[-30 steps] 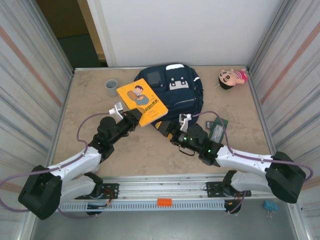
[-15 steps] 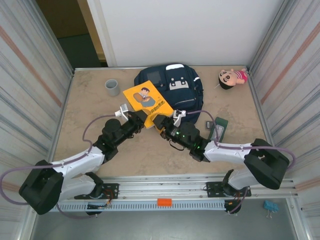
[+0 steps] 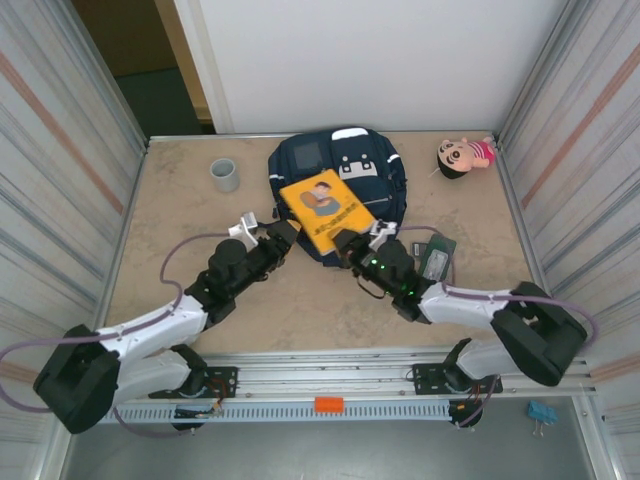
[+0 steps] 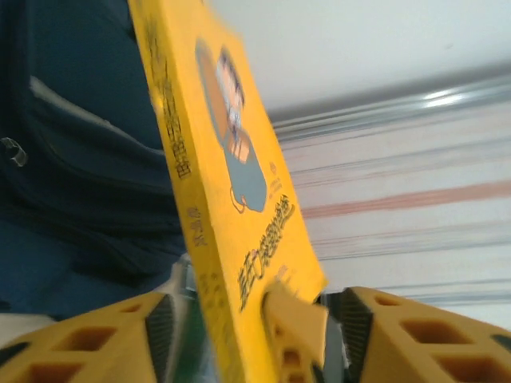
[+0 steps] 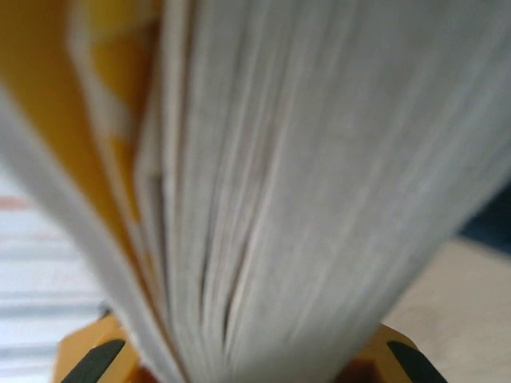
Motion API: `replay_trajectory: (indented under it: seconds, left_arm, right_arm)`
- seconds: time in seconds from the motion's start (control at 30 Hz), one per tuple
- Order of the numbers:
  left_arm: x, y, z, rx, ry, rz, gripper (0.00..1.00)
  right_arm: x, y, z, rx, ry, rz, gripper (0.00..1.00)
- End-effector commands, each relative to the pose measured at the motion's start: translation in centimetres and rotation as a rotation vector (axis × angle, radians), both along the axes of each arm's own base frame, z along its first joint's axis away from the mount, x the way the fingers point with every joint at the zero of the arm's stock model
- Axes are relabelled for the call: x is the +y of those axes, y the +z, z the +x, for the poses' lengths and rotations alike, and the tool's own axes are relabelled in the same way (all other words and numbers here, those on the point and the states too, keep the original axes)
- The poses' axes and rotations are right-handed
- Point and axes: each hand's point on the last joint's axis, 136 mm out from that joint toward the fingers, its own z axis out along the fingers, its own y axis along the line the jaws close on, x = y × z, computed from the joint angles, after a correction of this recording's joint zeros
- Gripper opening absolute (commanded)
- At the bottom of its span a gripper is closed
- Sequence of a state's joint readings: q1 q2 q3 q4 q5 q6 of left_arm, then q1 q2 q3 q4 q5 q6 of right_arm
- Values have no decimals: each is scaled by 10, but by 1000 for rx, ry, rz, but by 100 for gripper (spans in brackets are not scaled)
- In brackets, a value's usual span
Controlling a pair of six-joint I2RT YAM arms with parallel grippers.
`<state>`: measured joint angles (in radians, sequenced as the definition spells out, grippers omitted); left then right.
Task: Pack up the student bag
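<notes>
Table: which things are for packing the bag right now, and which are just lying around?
In the job: student bag; yellow book, gripped by the right end effector over the bag.

Lying about for now: grey cup; doll; dark flat thing beside the right arm.

Top view looks down from above-behind over the whole worktop (image 3: 180, 230). Both wrist views sit extremely close on the yellow book (image 3: 328, 207), which all views share.
</notes>
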<state>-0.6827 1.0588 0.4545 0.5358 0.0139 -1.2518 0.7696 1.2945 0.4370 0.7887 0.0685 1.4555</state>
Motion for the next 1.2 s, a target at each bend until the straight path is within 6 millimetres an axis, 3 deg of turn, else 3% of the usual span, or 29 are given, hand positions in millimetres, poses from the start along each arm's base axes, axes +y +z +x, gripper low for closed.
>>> replay_trajectory:
  seconds: [0.0,0.1,0.2,0.3,0.37,0.5,0.57,0.77,0.93,1.0,1.17]
  left_arm:
    - [21,6,6,-98,34,313,78]
    - [22,12,12,-230,-37,594,81]
    - [8,8,18,-404,-199,889,81]
    - [-16,-7,26,-557,-424,1118,81]
    - [-29,-29,34,-595,-573,1250,81]
    - [-48,-74,63,-619,-770,1479,84]
    - [-59,-88,84,-609,-812,1547,85]
    - [-97,-93,119,-655,-809,1440,85]
    - [-105,-106,147,-643,-715,1465,88]
    - [-108,-114,153,-640,-715,1475,79]
    - [-103,-133,162,-621,-702,1533,15]
  right_arm:
    - [-36,24,7,-84,-29,-107,0]
    - [-70,35,10,-109,1,-234,0]
    - [-112,47,10,-139,-18,-320,0]
    - [-149,55,10,-151,-60,-306,0]
    - [-161,61,7,-154,-52,-285,0]
    - [-166,56,-3,-146,-42,-292,0]
    - [-168,51,-7,-133,-37,-314,0]
    - [-167,41,-10,-108,-13,-327,0]
    - [-166,34,-11,-93,3,-332,0]
    - [-165,30,-14,-85,8,-333,0]
    - [-170,23,-18,-67,2,-353,0]
